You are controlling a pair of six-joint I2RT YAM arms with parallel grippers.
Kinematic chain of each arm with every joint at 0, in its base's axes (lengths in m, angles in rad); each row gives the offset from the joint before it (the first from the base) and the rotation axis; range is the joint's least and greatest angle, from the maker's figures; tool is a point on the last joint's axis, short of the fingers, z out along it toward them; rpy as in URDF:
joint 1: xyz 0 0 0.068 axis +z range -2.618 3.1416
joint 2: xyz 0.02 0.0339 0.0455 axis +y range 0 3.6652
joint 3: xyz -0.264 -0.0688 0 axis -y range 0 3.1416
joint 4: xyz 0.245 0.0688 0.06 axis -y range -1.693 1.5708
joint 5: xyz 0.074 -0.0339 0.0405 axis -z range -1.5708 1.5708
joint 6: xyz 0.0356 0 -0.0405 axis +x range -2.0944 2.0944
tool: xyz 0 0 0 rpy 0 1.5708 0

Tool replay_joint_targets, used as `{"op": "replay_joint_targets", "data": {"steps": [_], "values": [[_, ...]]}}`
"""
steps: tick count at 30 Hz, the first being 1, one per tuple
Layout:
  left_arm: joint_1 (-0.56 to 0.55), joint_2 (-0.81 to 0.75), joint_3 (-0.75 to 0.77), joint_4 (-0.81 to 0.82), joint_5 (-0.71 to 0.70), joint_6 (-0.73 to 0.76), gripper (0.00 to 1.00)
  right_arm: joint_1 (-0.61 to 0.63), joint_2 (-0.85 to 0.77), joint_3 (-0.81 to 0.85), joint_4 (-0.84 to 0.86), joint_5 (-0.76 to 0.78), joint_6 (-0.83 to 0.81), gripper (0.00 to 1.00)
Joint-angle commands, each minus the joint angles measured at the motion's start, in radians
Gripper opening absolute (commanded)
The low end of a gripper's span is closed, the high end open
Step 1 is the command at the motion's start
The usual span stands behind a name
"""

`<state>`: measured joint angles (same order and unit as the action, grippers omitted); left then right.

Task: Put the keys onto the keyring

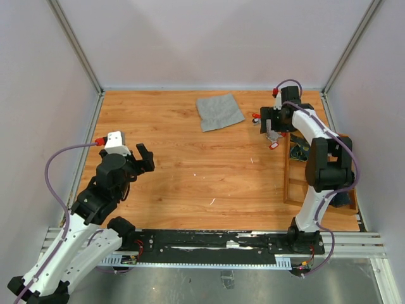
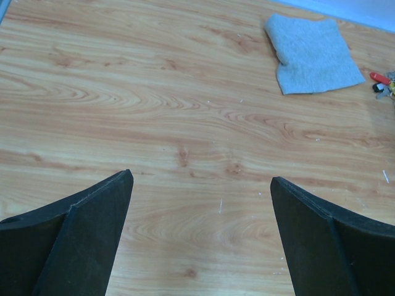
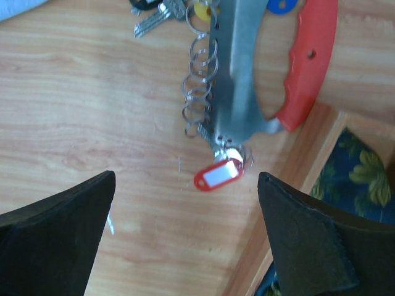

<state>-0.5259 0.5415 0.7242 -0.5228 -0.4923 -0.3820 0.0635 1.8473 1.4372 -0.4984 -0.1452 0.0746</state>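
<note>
The keyring [image 3: 308, 61] is a red oval clip with a silvery bar across it. It lies by the wooden tray, and a chain of small rings [image 3: 199, 80] trails from it to a red tag [image 3: 217, 174]. The keys [image 3: 154, 18] lie at its far end, with a yellow head [image 3: 200, 9] and a blue head [image 3: 281, 5] showing. My right gripper [image 3: 186, 177] hovers open just above the tag and holds nothing. From above, the right gripper [image 1: 273, 130] covers most of the keyring. My left gripper [image 2: 200, 176] is open over bare wood at the table's left [image 1: 142, 163].
A grey cloth square [image 1: 219, 111] lies at the back middle, left of the keys [image 2: 382, 83]. A wooden tray [image 1: 290, 171] with a patterned cloth inside stands along the right edge beside the right arm. White walls close in the table.
</note>
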Motion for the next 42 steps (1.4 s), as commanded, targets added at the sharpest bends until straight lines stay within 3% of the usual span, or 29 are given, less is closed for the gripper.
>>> {"op": "replay_joint_targets", "data": {"steps": [1,13,22,30,42], "values": [[0.0,0.017,-0.009,0.045,0.01,0.013,1.0,0.005,0.094,0.1,0.03,0.01,-0.062,0.99],[0.0,0.052,-0.004,0.041,0.018,0.015,1.0,-0.028,0.331,0.343,-0.028,-0.038,-0.085,0.99],[0.0,0.051,-0.006,0.044,0.019,0.014,1.0,-0.033,0.43,0.433,-0.098,-0.042,-0.043,0.96],[0.0,0.051,-0.006,0.044,0.022,0.015,1.0,-0.033,0.412,0.386,-0.123,-0.073,-0.007,0.8],[0.0,0.046,-0.006,0.046,0.038,0.018,1.0,0.047,0.217,0.087,-0.034,0.008,0.008,0.49]]}}
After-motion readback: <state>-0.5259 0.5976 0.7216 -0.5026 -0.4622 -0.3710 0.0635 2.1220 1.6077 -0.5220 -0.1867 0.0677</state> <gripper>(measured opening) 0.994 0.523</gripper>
